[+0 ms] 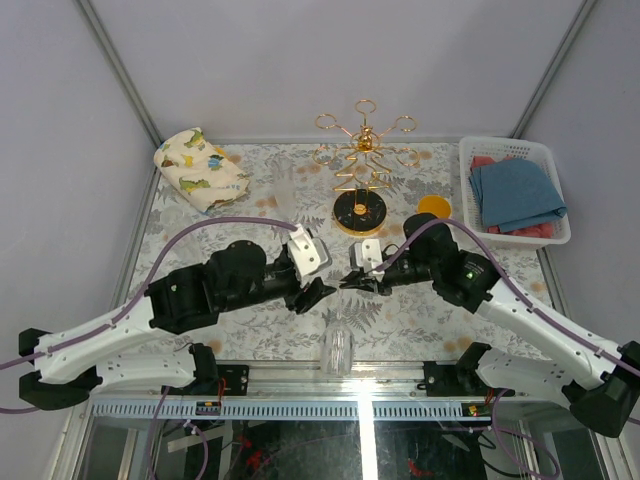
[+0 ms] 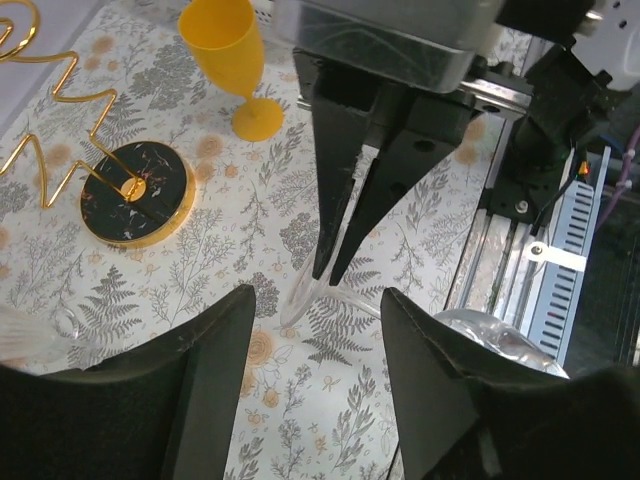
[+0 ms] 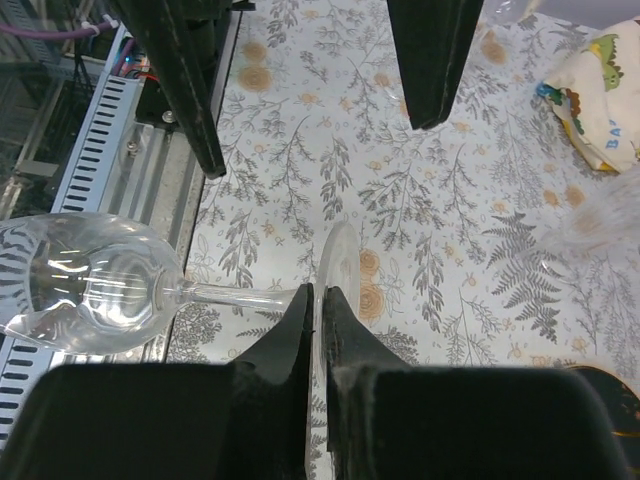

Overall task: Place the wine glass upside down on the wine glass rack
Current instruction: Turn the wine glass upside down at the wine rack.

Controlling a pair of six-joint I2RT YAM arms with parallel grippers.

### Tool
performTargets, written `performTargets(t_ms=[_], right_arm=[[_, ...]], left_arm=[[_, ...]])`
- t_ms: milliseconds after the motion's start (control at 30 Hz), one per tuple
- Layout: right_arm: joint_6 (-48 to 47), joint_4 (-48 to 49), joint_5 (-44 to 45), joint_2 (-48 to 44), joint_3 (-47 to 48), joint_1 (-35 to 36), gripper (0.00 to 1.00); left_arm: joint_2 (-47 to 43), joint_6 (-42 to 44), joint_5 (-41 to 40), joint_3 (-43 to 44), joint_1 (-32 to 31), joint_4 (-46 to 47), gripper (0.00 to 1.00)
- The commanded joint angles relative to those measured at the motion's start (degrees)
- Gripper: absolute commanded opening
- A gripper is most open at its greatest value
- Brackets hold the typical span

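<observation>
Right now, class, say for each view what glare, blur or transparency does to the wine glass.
Top view: the glass almost vanishes against the patterned tablecloth, and a white glare streak runs just below it. Left wrist view: only faint outlines of it show over the print. Right wrist view: bright reflections speckle its bowl, sharp and clear.

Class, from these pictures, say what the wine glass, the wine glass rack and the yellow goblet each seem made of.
Wine glass: clear glass or plastic, see-through with bright reflections. Wine glass rack: likely gold-finished metal wire, thin and shiny; glossy black base. Yellow goblet: probably plastic, opaque, even colour.
</observation>
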Motion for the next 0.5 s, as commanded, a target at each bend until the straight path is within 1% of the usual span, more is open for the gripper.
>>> performTargets(t_ms=[0, 233, 267, 333, 400, 467], right_arm=[[1.02, 3.33, 3.73, -2.19, -0.42, 0.36, 0.0], [2.73, 5.6, 12.71, -2.26, -2.01, 0.34, 0.0], [3.05, 5.46, 13.77, -2.22, -1.96, 0.35, 0.0], [3.61, 5.32, 14.66, -2.17, -1.93, 0.37, 0.0], [4.78, 5.98, 16.43, -2.41, -2.5, 0.36, 0.0], [5.28, 6.86, 18.29, -2.91, -3.31, 0.37, 0.0]], left_arm=[[-1.15, -5.2, -5.7, -1.0, -0.3, 6.57, 0.54], [-3.18, -11.1, -13.93, -1.97, -0.29, 7.49, 0.61], [-3.54, -12.05, -15.05, -2.34, -0.31, 7.59, 0.69], [-4.17, -13.82, -16.95, -3.27, -0.25, 7.37, 0.78], [-5.0, -15.72, -18.54, -4.29, -0.3, 7.17, 0.81], [-6.08, -17.76, -19.54, -5.59, -0.31, 7.37, 0.82]])
